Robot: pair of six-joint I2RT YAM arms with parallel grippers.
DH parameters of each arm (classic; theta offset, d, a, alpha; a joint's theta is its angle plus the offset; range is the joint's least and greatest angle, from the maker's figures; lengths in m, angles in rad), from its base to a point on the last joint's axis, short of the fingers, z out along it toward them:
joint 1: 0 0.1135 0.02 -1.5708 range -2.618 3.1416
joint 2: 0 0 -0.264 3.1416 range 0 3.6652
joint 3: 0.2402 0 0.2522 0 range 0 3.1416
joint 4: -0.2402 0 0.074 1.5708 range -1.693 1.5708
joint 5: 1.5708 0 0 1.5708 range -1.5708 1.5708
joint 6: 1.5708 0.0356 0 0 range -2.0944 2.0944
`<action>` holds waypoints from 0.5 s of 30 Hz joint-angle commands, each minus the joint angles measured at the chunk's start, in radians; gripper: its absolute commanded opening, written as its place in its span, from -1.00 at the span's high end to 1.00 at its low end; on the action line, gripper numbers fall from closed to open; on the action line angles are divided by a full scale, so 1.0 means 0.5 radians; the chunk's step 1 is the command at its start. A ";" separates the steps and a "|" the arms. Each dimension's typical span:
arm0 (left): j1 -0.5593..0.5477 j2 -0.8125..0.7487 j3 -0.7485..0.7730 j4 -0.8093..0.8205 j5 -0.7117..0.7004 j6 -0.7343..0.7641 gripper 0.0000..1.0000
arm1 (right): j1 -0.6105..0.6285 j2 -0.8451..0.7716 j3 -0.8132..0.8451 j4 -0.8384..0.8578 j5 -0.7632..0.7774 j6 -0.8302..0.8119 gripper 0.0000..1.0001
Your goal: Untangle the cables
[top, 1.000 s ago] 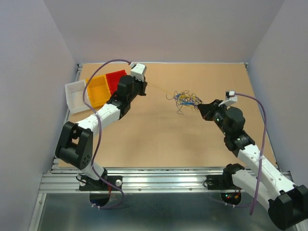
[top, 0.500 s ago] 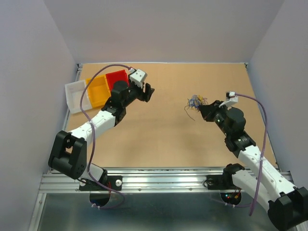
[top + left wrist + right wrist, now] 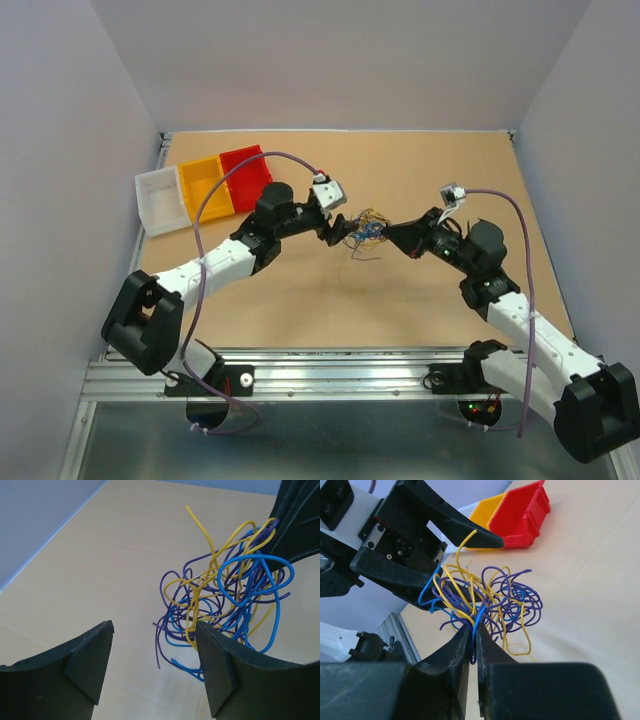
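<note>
table [image 3: 300, 300] | red bin [image 3: 245, 168] | yellow bin [image 3: 207, 185] | white bin [image 3: 162, 198] | right hand [image 3: 472, 631] grips cables [image 3: 365, 230]

The cables [image 3: 364, 232], pinched in the right gripper [image 3: 386, 235], are hanging over the middle of the desk [image 3: 450, 170], blocking the way between both arms. The left gripper [image 3: 345, 232] is holding its fingers [image 3: 90, 660] apart just beside them. The red bin [image 3: 246, 165], yellow bin [image 3: 207, 183] and white bin [image 3: 160, 198] are filling the far-left corner.

Plain grey walls [image 3: 350, 60] close three sides of a light brown table [image 3: 330, 300], with a metal rail [image 3: 330, 365] along its near edge.
</note>
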 commanded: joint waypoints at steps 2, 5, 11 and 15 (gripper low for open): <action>-0.057 0.069 0.078 0.031 0.235 0.060 -0.56 | 0.018 0.097 -0.049 0.351 -0.179 0.078 0.77; -0.112 0.170 0.163 -0.009 0.275 0.072 -0.55 | 0.033 0.168 -0.037 0.382 -0.179 0.072 0.79; -0.186 0.360 0.274 -0.157 0.294 0.161 0.62 | 0.045 0.202 -0.030 0.397 -0.142 0.026 0.83; -0.143 0.324 0.247 -0.062 -0.221 0.033 1.00 | 0.045 0.083 -0.015 0.125 0.100 -0.099 0.83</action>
